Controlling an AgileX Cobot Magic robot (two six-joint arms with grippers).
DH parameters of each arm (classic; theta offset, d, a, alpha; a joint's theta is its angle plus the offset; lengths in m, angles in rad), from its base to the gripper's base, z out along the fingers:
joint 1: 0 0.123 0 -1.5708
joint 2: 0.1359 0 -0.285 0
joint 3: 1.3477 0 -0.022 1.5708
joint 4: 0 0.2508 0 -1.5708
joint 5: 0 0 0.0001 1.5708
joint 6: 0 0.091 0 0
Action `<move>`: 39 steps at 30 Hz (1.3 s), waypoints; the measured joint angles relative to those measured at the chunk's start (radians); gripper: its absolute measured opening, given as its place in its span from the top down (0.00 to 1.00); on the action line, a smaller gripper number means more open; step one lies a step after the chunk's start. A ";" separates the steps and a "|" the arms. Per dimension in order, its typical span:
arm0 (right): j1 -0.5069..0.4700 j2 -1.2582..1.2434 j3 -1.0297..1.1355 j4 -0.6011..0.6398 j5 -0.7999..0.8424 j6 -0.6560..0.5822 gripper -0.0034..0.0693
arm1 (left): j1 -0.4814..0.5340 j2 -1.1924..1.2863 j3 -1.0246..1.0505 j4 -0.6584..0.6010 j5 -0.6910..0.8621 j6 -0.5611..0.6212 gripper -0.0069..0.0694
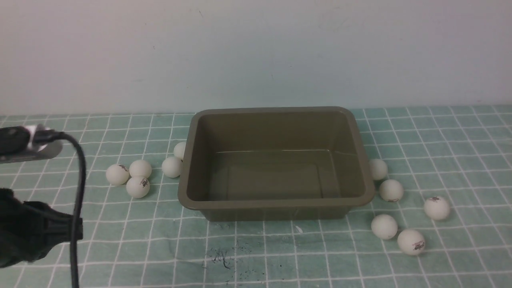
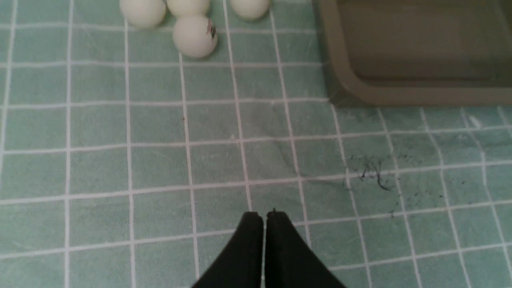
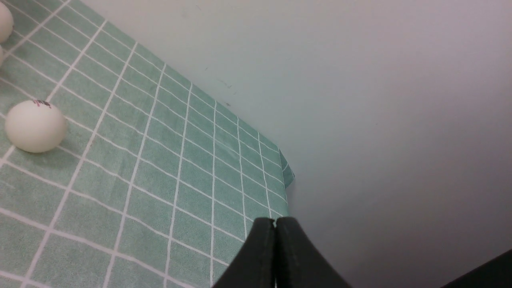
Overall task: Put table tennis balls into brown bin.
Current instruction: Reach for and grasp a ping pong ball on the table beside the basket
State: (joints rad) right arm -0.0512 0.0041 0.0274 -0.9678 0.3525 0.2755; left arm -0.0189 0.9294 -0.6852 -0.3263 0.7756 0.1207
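Olive-brown plastic bin (image 1: 276,205), its visible floor bare, stands on the green grid-patterned cloth (image 1: 132,244) between two groups of white table tennis balls (image 1: 138,187), five at its left and five at its right. The left gripper (image 2: 265,218) has its fingertips closed together, gripping nothing; the right gripper (image 3: 275,224) is likewise closed and holds no ball.

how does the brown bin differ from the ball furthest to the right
The bin is olive-brown, while the ball is white with a dark print. The bin is a large rectangular tub; the ball is a far smaller sphere. Both rest on the gridded green surface.
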 joint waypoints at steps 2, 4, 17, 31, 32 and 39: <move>0.000 0.000 0.000 -0.002 0.001 0.000 0.97 | 0.000 0.095 -0.033 0.000 -0.007 0.018 0.92; 0.000 0.000 0.000 -0.002 0.003 0.000 0.97 | 0.000 0.169 -0.078 0.002 -0.008 0.032 0.92; 0.000 0.000 0.000 -0.207 -0.262 0.007 0.97 | 0.000 0.494 -0.298 0.069 0.052 0.047 0.92; 0.000 0.000 -0.001 -0.529 -0.733 0.026 0.97 | 0.000 0.496 -0.309 0.063 0.054 0.048 0.92; 0.000 0.000 -0.001 -0.550 -0.740 0.026 0.97 | 0.000 0.496 -0.309 0.055 0.059 0.048 0.92; 0.000 0.002 0.000 -0.644 -0.697 0.041 0.97 | 0.000 0.496 -0.309 0.028 0.063 0.048 0.92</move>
State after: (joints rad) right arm -0.0512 0.0063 0.0275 -1.6114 -0.3447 0.3167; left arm -0.0189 1.4251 -0.9942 -0.2980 0.8390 0.1684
